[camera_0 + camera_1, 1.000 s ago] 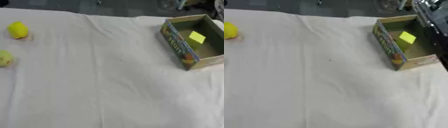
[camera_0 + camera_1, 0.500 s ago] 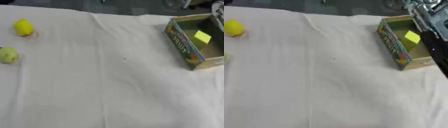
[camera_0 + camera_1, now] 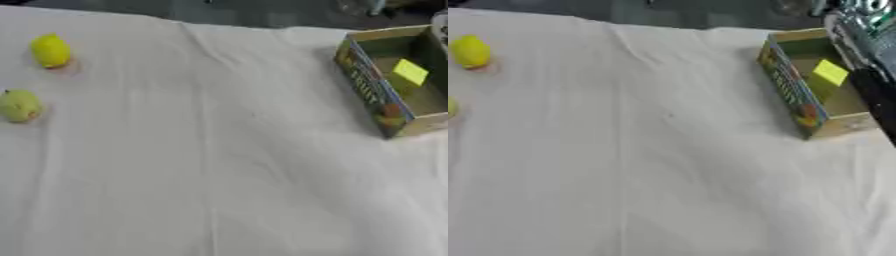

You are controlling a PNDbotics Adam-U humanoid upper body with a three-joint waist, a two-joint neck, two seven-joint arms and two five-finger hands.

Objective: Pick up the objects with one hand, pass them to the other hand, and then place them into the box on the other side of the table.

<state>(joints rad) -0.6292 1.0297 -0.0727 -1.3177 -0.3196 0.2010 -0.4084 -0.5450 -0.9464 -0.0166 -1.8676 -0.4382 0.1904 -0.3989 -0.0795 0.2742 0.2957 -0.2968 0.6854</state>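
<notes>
Right arm over the box, two fruits far across the tabletop.

The right hand (image 3: 866, 35) shows only as a blurred silver-and-black shape at the upper right edge, above the open cardboard box (image 3: 791, 86); whether its fingers are open or curled cannot be told. A yellow block (image 3: 830, 73) lies inside the box, just beside the hand. Well away from it, at the left edge of the white-clothed tabletop (image 3: 219, 175), sit a yellow lemon (image 3: 50, 50) and a greenish fruit (image 3: 18, 105), apart from each other.
</notes>
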